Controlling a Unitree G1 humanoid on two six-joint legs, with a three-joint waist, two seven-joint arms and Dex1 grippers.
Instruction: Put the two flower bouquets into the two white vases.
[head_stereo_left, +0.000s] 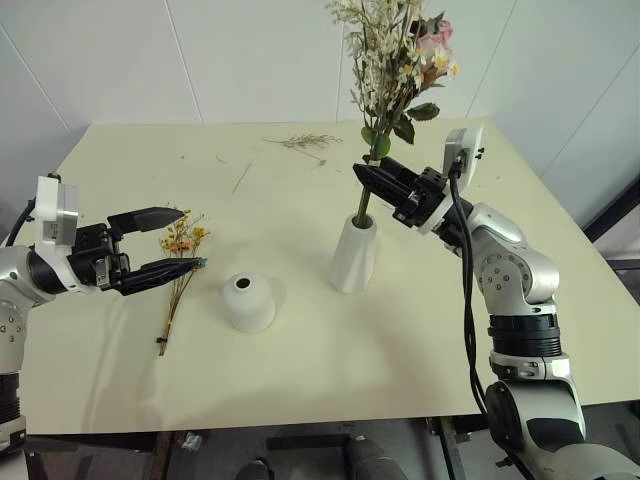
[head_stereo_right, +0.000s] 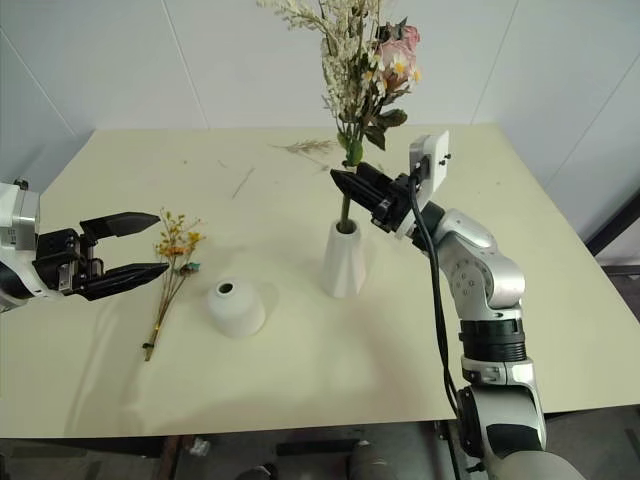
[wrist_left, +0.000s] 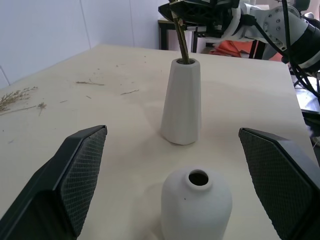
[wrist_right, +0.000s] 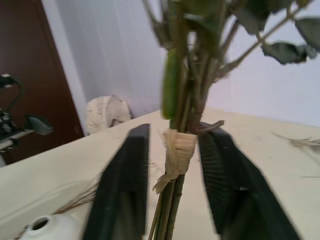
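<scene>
Inspecting progress: I am seeing half done.
Large bunch of pink roses, daisies and grasses (head_stereo_left: 395, 60): stems standing in tall tapered white ceramic vase (head_stereo_left: 354, 254).
Right gripper (head_stereo_right: 352, 185): fingers parting beside the stems.
Thin yellow-orange sprig (head_stereo_left: 180, 260): lying on table (head_stereo_left: 300, 370).
Squat white dome vase (head_stereo_left: 248, 301): waiting empty.
Left gripper (head_stereo_left: 172, 240): fingers spread wide, holding nothing.

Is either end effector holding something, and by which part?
Left end effector: empty. Right end effector straddles the large bouquet at its straw tie, a gap showing: apparently no grip.

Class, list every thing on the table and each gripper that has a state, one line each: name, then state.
Large bouquet: upright, stems in tall vase.
Tall vase: upright, holding stems.
Squat vase: upright, empty.
Small sprig: lying flat.
Left gripper: open, empty.
Right gripper: jaws parted around bouquet stems.
</scene>
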